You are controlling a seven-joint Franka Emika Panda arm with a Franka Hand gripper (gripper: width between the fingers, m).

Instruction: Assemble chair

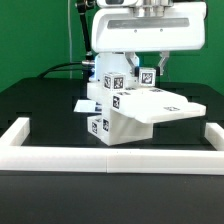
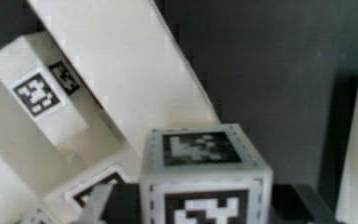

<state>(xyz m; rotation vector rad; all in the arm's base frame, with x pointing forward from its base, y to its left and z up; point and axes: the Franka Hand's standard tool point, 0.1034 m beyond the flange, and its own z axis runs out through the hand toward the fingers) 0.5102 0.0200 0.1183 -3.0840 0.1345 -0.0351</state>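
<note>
The gripper (image 1: 142, 66) is closing its fingers on a small tagged part of the chair (image 1: 128, 108); the fingertips are hard to make out. The chair is sitting on the black table (image 1: 40, 105), behind the front white border rail (image 1: 110, 157), its lower parts partly hidden.

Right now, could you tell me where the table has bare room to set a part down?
Bare black table lies on the exterior view's left and right of the chair parts, inside the white border rails. The middle is crowded beneath the pincer.
</note>
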